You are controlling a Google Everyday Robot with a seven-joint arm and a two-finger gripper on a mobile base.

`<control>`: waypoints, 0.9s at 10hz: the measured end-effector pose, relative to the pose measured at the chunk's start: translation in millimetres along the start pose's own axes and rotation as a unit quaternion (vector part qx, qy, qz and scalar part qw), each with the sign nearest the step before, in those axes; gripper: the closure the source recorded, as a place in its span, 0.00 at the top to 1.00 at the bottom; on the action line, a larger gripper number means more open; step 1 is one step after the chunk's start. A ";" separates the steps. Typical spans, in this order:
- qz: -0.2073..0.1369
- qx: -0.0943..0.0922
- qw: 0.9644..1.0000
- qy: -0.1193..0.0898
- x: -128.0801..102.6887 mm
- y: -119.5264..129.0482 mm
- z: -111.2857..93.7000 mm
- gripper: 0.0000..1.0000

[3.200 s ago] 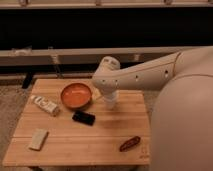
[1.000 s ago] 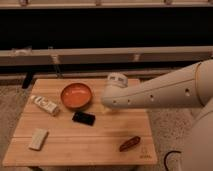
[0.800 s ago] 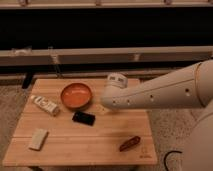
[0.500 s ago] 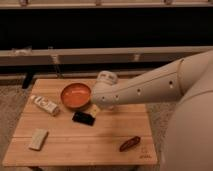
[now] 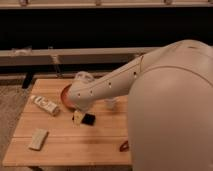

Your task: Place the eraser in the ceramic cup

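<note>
The eraser, a small black block, lies on the wooden table just in front of the orange bowl. My gripper hangs from the end of the arm and sits above the table, toward the eraser's left end. I cannot tell whether it touches the eraser. The white ceramic cup stands to the right of the eraser. It is partly hidden under the arm, and only its lower part shows.
The orange bowl is mostly covered by the arm. A long white packet lies at the left and a flat tan block at the front left. A reddish-brown object lies near the front right edge.
The arm has swung left and come down. The gripper has moved from above the cup toward the eraser's left end, and the arm now covers much of the bowl and cup.
</note>
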 end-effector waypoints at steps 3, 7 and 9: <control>-0.015 -0.020 0.999 0.040 -3.2 0.8 40.4 0.94; 0.001 -0.039 0.995 0.089 6.4 -13.3 75.8 0.94; 0.003 -0.048 0.993 0.106 9.8 -10.9 88.0 0.94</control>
